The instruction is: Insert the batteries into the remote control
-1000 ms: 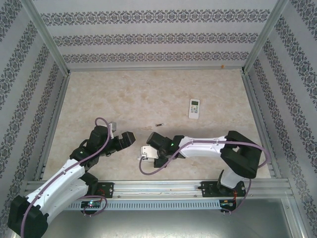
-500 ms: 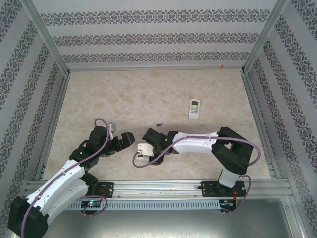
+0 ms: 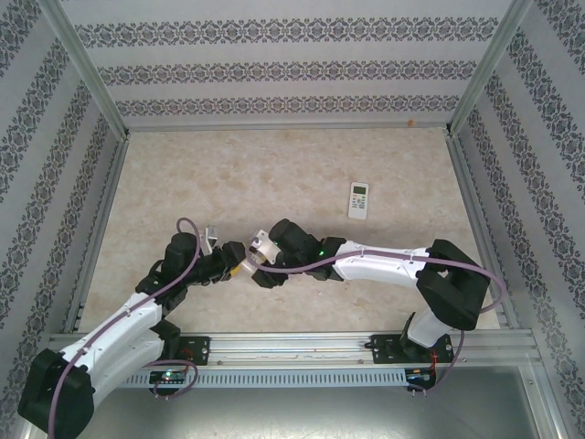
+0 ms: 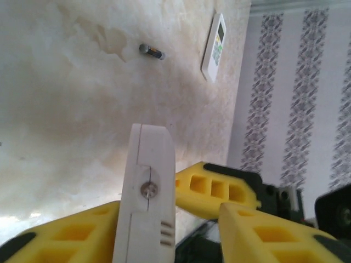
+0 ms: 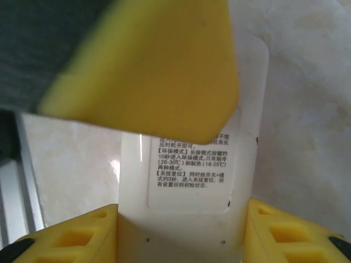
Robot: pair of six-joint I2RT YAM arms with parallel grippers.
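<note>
Right wrist view: the right gripper (image 5: 184,233) is clamped on the white remote (image 5: 189,170). Both yellow fingers press its sides at the bottom of the frame, and its printed label faces the camera. In the left wrist view the left gripper (image 4: 170,224) straddles the same remote edge-on at lower centre. One finger meets it and the other stands off, so I cannot tell whether the gripper is closing. One battery (image 4: 151,52) lies loose on the table (image 4: 66,109) at upper centre, near another remote (image 4: 214,39) at the top. No battery looks loaded, so all the loading likely remains.
</note>
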